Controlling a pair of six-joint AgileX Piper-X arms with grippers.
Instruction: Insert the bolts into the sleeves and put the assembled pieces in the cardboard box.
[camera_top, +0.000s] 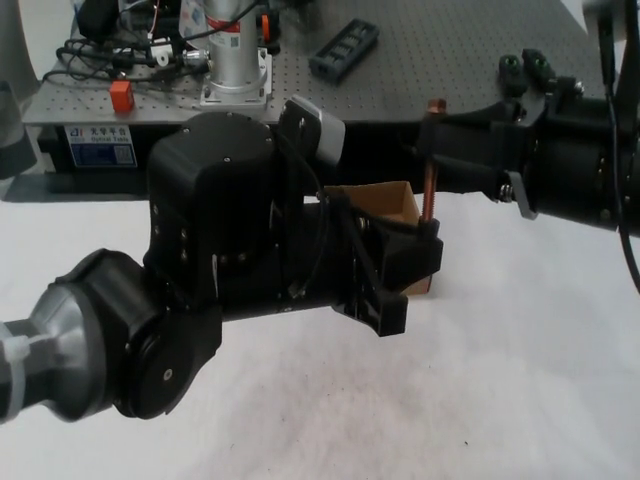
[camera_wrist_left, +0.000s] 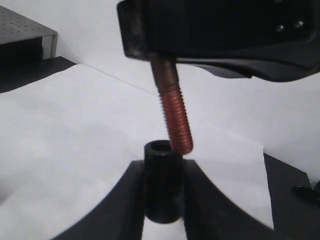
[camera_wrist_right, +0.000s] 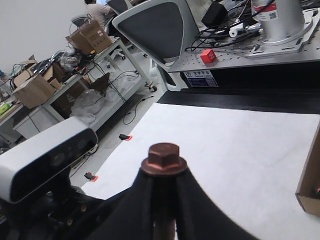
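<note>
The white worktop (camera_top: 500, 400) spreads under everything. The left arm (camera_top: 210, 250) looms across the foreground, stretched out level, its wrist reaching toward the middle. Opposite it, the right arm (camera_top: 570, 170) comes in from the far side, also roughly level and a touch higher. The two meet nose to nose.

The cardboard box (camera_top: 385, 205) sits on the worktop just beyond the left hand (camera_top: 408, 282), open side up and partly hidden by it.

That left hand has its fingers clamped on the black sleeve (camera_wrist_left: 162, 185), one finger on each flank, the open bore facing up. The right hand (camera_wrist_right: 162, 192) hangs directly above it, fingers pinched on the copper bolt (camera_wrist_left: 175, 120) just under the hex head, threads pointing down.

And look at that tip! The bolt leans slightly, its threaded end right at the rim of the sleeve's mouth, at the edge rather than centred over the hole. Whether metal touches metal, I can't tell.
</note>
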